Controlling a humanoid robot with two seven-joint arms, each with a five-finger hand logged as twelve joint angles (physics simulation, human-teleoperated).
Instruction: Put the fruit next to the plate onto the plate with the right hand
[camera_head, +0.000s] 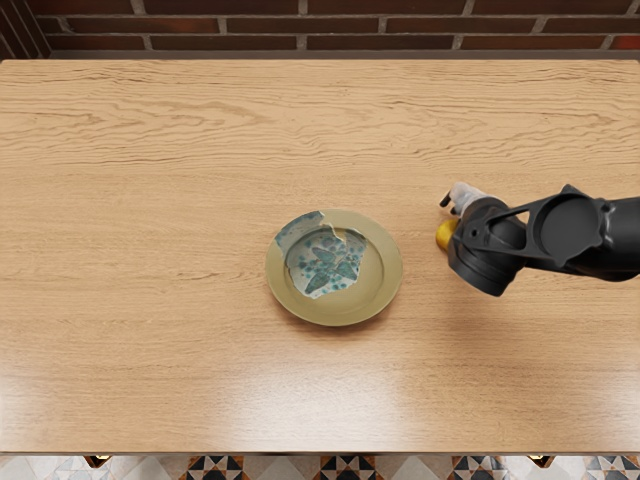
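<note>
One arm is in view: the right arm (585, 235), a dark, jointed limb that enters from the picture's right edge and reaches left over the wooden table (150, 200). The right hand (468, 207) sits at the end of this arm, to the right of the plate (385, 290) and clear of its rim. The bulky dark wrist housing covers most of the hand from this viewpoint, and only a pale portion shows above and to the left of the housing. The fruit (445, 233) is yellow and appears as a small patch at the left edge of the wrist, directly against the hand and on the side that faces the plate. The fruit lies beside the plate, not on it, and a strip of bare table separates it from the rim. Hand state: cannot be determined. The wrist hides the grasp area, so the view does not show whether the hand is open, closed, or clamped on the fruit, or whether the fruit rests on the table or is raised off it. The plate stands near the centre of the table. It is round, with an olive-gold rim and a blue-green leaf pattern in its well, and it carries no object. A soft shadow lies on the wood under the wrist. A brick wall (320, 25) runs behind the far table edge, and patterned floor tiles (350, 467) show below the near edge.
</note>
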